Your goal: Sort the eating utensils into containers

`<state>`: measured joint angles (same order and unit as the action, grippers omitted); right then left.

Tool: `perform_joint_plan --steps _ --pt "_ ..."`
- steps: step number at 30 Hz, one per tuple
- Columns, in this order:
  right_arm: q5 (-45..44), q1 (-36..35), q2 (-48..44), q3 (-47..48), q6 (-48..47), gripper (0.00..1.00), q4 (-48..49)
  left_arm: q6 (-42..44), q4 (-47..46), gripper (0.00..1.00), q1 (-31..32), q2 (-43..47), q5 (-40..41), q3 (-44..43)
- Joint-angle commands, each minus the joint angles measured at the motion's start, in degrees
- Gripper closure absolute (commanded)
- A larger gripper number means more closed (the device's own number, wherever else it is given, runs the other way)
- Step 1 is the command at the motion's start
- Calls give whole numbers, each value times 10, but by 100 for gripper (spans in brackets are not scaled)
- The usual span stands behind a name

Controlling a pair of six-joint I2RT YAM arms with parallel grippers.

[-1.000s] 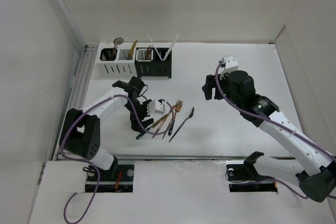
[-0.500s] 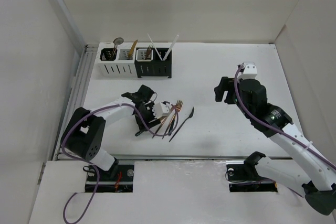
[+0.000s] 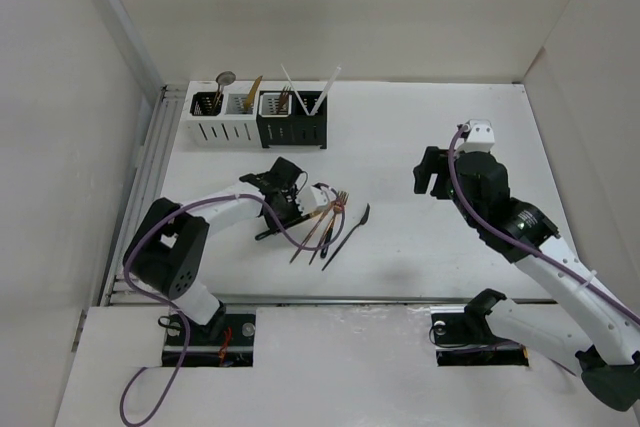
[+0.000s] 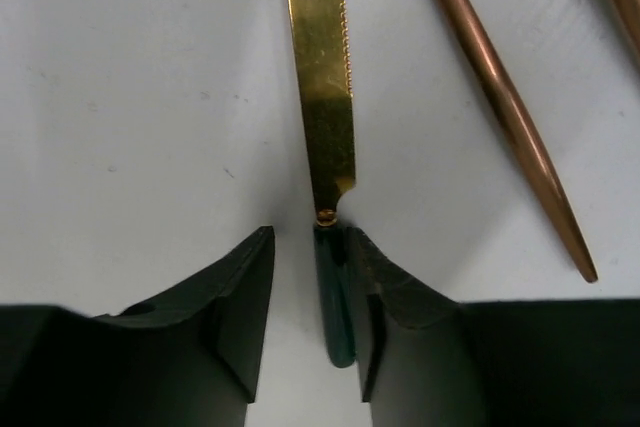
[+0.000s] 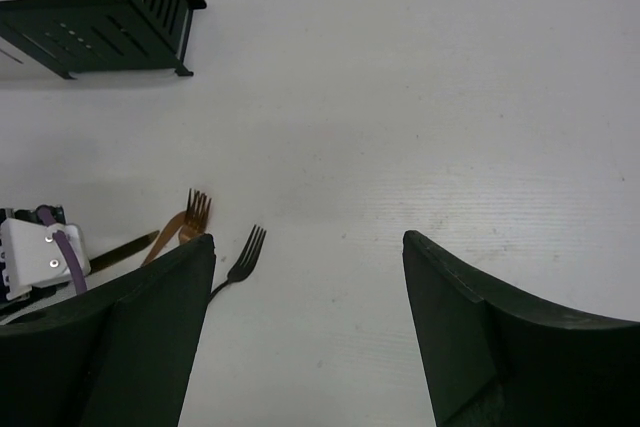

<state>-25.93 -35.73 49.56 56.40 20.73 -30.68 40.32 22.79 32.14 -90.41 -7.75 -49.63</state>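
Three camera positions over the table (image 3: 430, 127).
The top external camera looked steeply down from the near side. The left wrist camera hung very close over one knife (image 4: 325, 152) (gold blade, dark green handle). The right wrist camera, higher, shared the black fork (image 5: 240, 255) and black container (image 5: 110, 27) with the overhead view.

The fingers (image 4: 230, 327) of my left tool (image 4: 310, 247) are matt black plastic, faintly grainy. The slim metal knife (image 4: 325, 117) at top centre has a mirror-polished gold blade and a glossy dark green handle. Upper right, the tapered copper utensil handle (image 4: 503, 117) is smooth, satin metal. The white surface (image 4: 130, 97) looks matt, lightly scuffed.
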Motion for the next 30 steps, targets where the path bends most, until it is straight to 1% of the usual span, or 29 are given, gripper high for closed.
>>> perform_joint_plan --steps 1,3,4,5,10,11,13,14,17,18,21,25,27,29,30 --pt "-18 -4 2 21 -5 19 -1 -3 6 72 -3 -70 41 17" --pt "-24 -4 2 27 -5 19 -1 -10 15 85 -3 -82 41 12" --pt "-24 -4 2 27 -11 19 -1 -10 21 98 -3 -90 41 4" --pt "-24 -4 2 27 -11 19 -1 -10 21 100 -8 -90 41 4" --pt "-34 -4 2 27 -11 19 -1 -10 37 100 -16 -90 26 9" --pt "-34 -4 2 27 -11 19 -1 -10 37 100 -23 -81 7 -4" --pt "-34 -4 2 27 -11 19 -1 -37 43 100 -42 -63 -17 -29" --pt "-34 -4 2 27 -17 19 -1 -44 43 100 -61 -56 -46 -65" --pt "-34 -4 8 27 -22 19 6 -61 57 100 -84 -38 -100 -128" --pt "-34 -4 8 27 -22 19 6 -61 63 100 -84 -30 -127 -166" --pt "-34 -4 15 33 -27 19 20 -56 70 100 -84 -14 -172 -218" --pt "-29 -4 27 28 -27 19 43 -24 77 100 -84 10 -208 -231" --pt "-29 -4 33 27 -27 19 50 -19 65 100 -99 33 -227 -237" --pt "-29 -4 40 27 -27 19 62 -38 34 100 -113 45 -259 -265" --pt "-29 -4 47 27 -27 19 73 -78 11 100 -122 45 -270 -275"
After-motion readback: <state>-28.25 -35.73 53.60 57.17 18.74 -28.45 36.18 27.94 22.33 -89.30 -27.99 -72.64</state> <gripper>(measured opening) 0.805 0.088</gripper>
